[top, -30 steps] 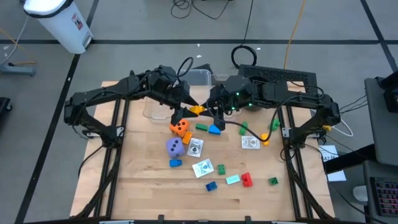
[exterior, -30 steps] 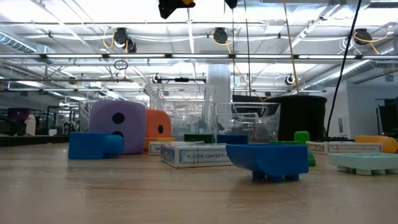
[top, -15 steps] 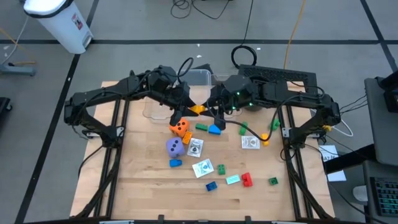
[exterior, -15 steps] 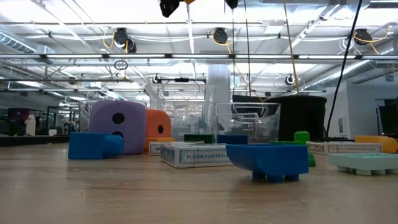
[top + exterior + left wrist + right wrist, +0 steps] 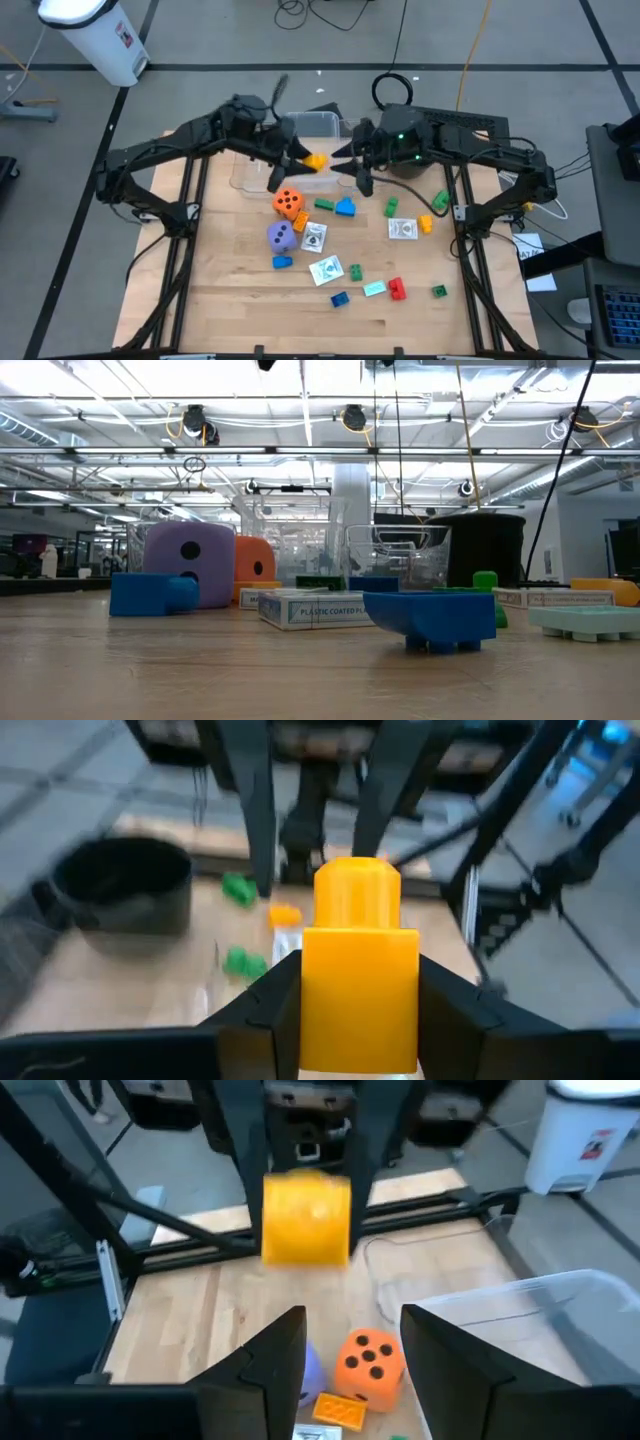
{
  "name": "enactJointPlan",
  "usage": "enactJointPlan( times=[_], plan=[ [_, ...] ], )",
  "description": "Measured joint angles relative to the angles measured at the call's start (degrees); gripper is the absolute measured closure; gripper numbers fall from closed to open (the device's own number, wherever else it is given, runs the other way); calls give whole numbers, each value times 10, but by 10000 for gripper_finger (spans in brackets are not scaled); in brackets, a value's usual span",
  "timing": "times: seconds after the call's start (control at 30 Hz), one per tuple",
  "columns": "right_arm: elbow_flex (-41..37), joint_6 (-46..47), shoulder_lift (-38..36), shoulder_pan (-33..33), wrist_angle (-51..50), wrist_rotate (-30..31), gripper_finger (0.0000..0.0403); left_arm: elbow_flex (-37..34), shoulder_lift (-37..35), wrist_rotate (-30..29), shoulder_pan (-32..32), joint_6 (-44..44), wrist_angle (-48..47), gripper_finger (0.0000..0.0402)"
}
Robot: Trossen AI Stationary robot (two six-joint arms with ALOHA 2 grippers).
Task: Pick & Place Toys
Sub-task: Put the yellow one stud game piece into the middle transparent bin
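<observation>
My left gripper [image 5: 304,161] is shut on a yellow block [image 5: 315,161] in the air, over the near edge of the clear tub [image 5: 320,124]. The block fills the middle of the left wrist view [image 5: 360,970]. My right gripper [image 5: 351,168] is open and empty just right of it, facing the block [image 5: 305,1215]. On the table lie an orange die [image 5: 289,203], a purple die [image 5: 282,236], a blue block [image 5: 346,208], a green block [image 5: 325,204] and white cards [image 5: 314,237]. My left gripper pinches the yellow block's two opposite sides [image 5: 310,990] between its two fingers [image 5: 262,1010], on the wide lower body. The round stud [image 5: 357,895] sticks out past the fingertips. The block is lifted clear of the table.
A black round pot [image 5: 125,885] stands at the back right, mostly under my right arm in the high view. More blocks lie near the front: red [image 5: 397,289], teal [image 5: 374,288], green [image 5: 439,291], blue [image 5: 282,262]. A card [image 5: 403,229] lies right of centre.
My left gripper has risen with the yellow block, staying over the tub's near edge. My right gripper has also risen and drawn back a little toward the far right. Both have left the low view's top.
</observation>
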Motion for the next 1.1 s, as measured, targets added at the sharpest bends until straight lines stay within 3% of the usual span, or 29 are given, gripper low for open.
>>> enactJointPlan(
  times=[0.27,0.53,0.8,0.97,1.1],
  plan=[
    [-30,2,-7,5,65,0,242,1,-10,15,26,-50,117,268],
    [-174,26,-39,6,304,0,245,1,8,10,25,-89,211,263],
    [-367,98,-71,3,706,-2,245,0,32,-30,25,-114,293,257],
    [-476,252,-72,-27,1002,-29,251,1,53,-41,25,-152,400,255],
    [-515,404,-72,-65,1124,-51,252,1,87,-41,25,-195,491,269]
  ],
)
